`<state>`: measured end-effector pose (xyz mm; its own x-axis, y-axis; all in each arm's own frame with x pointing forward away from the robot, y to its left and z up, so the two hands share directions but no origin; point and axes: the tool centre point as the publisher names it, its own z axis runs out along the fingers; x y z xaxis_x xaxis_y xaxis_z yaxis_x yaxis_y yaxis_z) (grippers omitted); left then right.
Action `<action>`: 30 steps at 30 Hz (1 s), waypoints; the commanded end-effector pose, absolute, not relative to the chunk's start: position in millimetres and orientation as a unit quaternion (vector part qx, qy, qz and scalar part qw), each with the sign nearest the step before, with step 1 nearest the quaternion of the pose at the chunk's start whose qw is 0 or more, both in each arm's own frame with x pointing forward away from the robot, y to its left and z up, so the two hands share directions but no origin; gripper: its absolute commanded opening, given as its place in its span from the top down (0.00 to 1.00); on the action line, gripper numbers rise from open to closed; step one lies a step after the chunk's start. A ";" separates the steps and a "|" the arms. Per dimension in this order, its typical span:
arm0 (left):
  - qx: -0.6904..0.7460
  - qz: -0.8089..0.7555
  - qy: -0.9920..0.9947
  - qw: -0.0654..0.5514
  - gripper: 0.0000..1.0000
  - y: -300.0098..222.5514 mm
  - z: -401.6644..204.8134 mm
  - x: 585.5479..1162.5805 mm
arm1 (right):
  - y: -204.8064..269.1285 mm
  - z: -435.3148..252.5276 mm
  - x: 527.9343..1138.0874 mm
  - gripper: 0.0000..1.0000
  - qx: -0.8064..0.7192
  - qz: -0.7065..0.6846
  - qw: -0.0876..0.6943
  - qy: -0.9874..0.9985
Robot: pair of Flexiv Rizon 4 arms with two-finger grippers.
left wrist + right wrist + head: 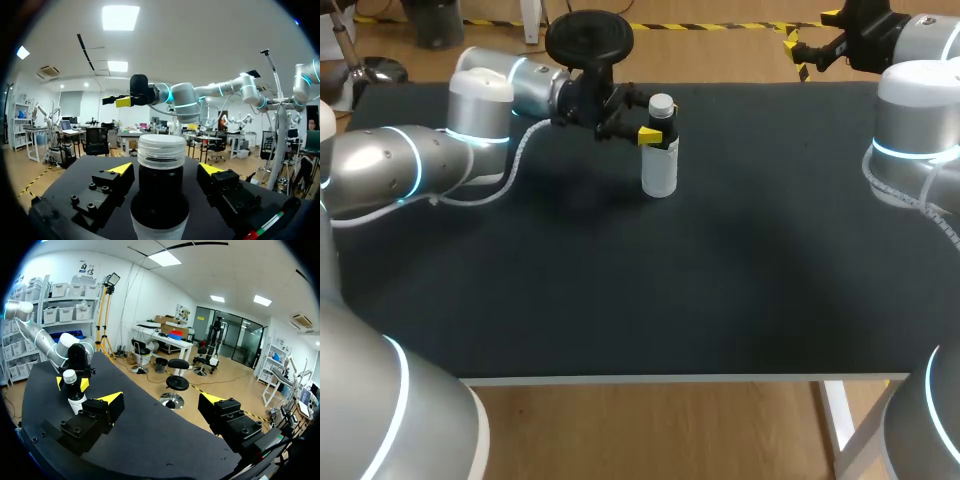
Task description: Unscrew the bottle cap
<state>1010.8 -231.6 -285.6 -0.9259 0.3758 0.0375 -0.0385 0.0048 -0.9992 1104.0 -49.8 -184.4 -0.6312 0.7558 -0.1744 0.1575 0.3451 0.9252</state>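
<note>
Even overhead indoor light, dark tabletop, no hard shadows.
Head view: matte black tabletop soaks up the light, with only a faint soft shadow patch beside the white bottle, which stands out bright. The silver left arm carries soft highlights. Left wrist view: ceiling panel blown out white, bottle cap lit from above, dark neck under it. Right wrist view: ceiling panels glare, room bright.
</note>
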 end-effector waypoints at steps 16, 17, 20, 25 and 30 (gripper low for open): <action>-0.127 0.700 -0.690 0.133 1.00 -217.7 -281.8 1025.5 | -50.2 -184.9 1104.2 0.00 0.300 0.488 0.307 0.760; -0.127 0.700 -0.691 0.132 1.00 -216.8 -281.9 1026.2 | -50.2 -184.9 1104.2 0.00 0.300 0.488 0.307 0.760; -0.125 0.700 -0.691 0.130 1.00 -215.5 -282.5 1027.4 | -50.2 -184.9 1104.2 0.00 0.300 0.488 0.307 0.760; -0.124 0.700 -0.691 0.128 1.00 -215.5 -282.5 1027.5 | -50.2 -184.9 1104.2 0.00 0.300 0.488 0.307 0.760; -0.123 0.702 -0.691 0.125 1.00 -215.2 -280.7 1027.5 | -50.2 -184.9 1104.2 0.00 0.300 0.488 0.307 0.760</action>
